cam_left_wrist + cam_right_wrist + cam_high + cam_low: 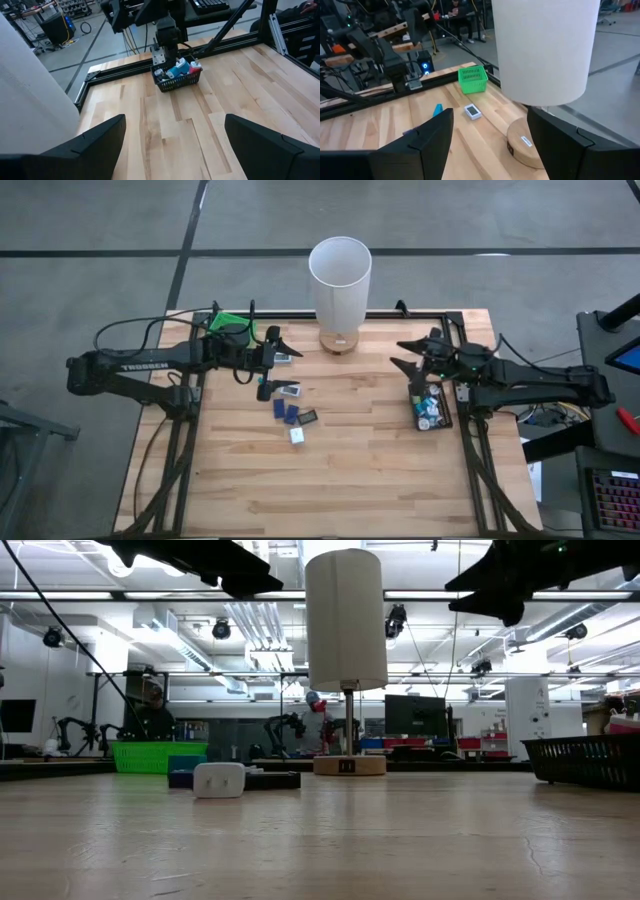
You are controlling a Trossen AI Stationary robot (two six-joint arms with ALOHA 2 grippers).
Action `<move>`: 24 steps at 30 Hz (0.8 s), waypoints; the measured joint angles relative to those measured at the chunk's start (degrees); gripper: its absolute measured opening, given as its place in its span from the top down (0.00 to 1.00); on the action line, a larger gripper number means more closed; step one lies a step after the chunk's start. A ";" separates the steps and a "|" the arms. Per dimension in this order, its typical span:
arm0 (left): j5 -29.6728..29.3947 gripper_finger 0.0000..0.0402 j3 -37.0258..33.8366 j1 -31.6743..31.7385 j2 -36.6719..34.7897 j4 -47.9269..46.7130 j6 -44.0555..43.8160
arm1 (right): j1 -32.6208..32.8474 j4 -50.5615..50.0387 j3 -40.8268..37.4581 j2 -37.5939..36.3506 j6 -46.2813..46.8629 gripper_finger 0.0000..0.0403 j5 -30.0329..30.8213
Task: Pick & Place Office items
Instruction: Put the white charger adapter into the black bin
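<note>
Tabletop [350, 470] carries six loose office items [291, 414]; both pincers, left [283, 346] and right [413, 352], gape empty.

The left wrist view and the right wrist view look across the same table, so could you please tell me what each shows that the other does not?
Only the left wrist view shows the black basket filled with office items. Only the right wrist view shows the green basket, a small white item on the wood and the lamp's round wooden base. Both share the wooden table and the white lampshade.
</note>
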 joint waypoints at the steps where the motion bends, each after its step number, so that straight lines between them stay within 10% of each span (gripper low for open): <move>1: 0.02 0.14 0.00 0.00 0.00 0.00 0.02 | 0.00 -0.13 0.00 0.26 0.00 0.37 0.00; 24: 0.00 0.14 0.00 0.02 0.00 0.00 0.01 | 0.00 -0.08 0.00 6.41 0.00 0.38 0.05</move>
